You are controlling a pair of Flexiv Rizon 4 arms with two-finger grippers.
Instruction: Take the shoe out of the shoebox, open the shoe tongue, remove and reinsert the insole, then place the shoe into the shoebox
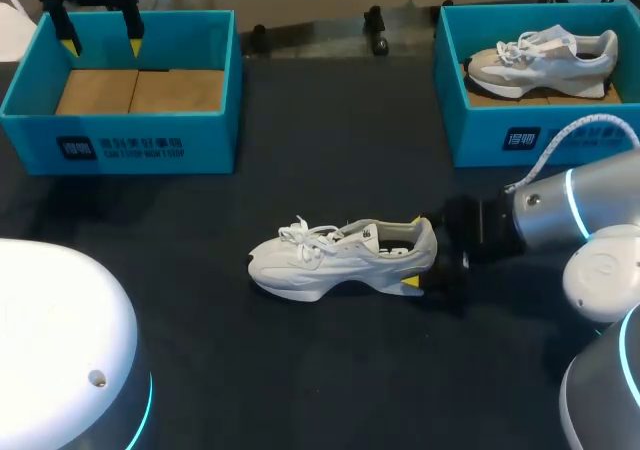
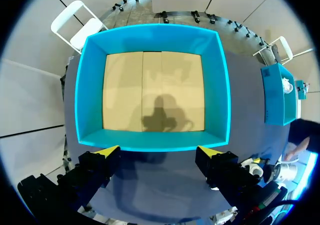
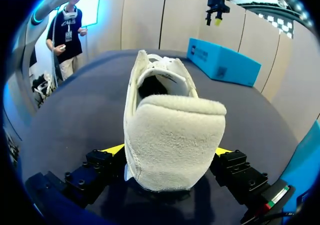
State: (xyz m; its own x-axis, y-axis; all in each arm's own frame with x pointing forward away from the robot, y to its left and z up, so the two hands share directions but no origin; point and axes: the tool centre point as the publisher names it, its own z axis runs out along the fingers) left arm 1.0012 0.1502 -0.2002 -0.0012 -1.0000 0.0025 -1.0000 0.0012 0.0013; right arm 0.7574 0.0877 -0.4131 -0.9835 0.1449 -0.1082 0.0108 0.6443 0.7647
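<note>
A white shoe (image 1: 335,255) lies on its sole in the middle of the dark table, toe to the left. My right gripper (image 1: 413,253) stands open at its heel, one yellow tip on each side. In the right wrist view the fuzzy heel (image 3: 172,140) fills the gap between the fingers (image 3: 100,167). The left blue shoebox (image 1: 120,135) holds only its cardboard floor (image 2: 152,90). My left gripper (image 1: 100,32) hangs open high over that box's near side, nothing between its fingers (image 2: 102,160).
A second blue shoebox (image 1: 520,140) at the back right holds another grey-white shoe (image 1: 545,60). My right arm (image 1: 580,210) lies low across the table's right side. Bare dark tabletop (image 1: 300,360) surrounds the shoe.
</note>
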